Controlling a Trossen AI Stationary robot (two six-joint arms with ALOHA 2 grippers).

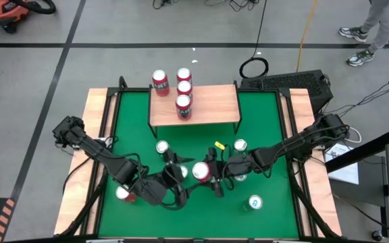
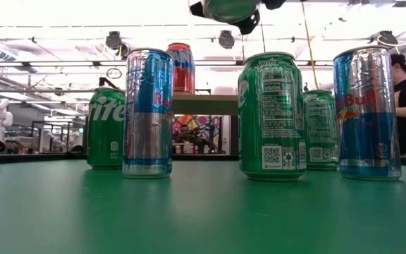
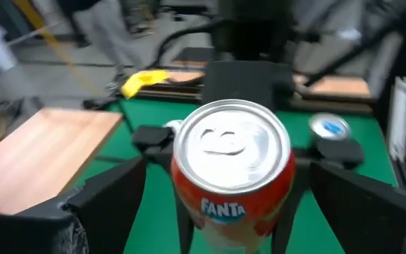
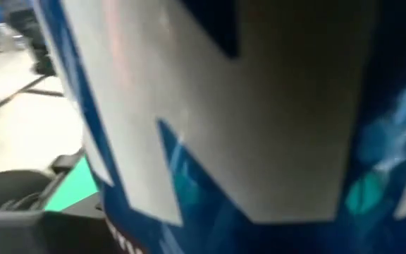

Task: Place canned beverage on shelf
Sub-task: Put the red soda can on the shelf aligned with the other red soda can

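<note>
Right claw (image 1: 210,174) is clamped on the soda can (image 3: 231,159), left claw (image 1: 183,178) spread wide beside it; thin-walled, slick, dentable, so best held mid-body, gently.

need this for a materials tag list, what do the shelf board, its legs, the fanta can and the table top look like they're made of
Shelf board: light wood or wood-look laminate, matte, faint grain showing.
Its legs: thin black rods, probably painted metal.
Fanta can: metal, likely aluminium; bare silvery lid with pull tab, glossy printed orange wall.
Table top: flat green covering, matte; could be felt or a mat, cannot tell.
</note>
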